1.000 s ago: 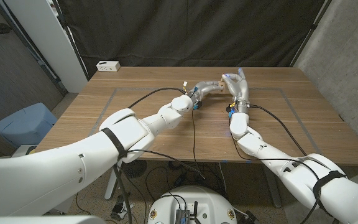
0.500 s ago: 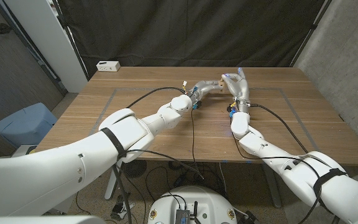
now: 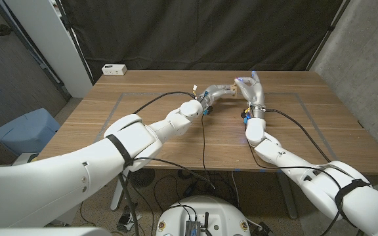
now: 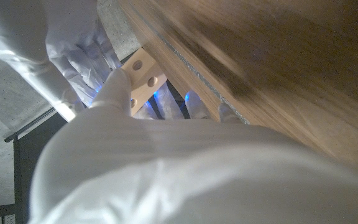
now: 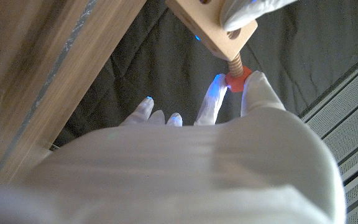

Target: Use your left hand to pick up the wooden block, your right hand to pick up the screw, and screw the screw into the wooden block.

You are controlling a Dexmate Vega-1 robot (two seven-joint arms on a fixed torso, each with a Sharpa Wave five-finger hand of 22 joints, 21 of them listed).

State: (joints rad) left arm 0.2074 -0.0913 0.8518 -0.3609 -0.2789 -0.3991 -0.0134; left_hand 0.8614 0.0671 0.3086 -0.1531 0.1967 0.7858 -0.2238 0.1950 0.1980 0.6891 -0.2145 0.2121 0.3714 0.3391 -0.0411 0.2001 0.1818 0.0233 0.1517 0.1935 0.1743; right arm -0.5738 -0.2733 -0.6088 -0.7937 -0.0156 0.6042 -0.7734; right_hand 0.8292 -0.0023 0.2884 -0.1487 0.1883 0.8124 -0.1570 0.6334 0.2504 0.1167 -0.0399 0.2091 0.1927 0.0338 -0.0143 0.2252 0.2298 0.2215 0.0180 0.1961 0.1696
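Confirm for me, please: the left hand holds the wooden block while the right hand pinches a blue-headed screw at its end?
Nearly: the screw has a red head, not blue, as the right wrist view shows. The left hand holds the wooden block and the right hand pinches the screw at its end.

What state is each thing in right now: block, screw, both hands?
wooden block: held up off the table, screw entering its end face.
screw: partly threaded in, threads still showing, red head outside.
left hand: grips the block.
right hand: pinches the screw's red head between two fingertips, other fingers loose.
white box: sitting at the table's far left corner, untouched.
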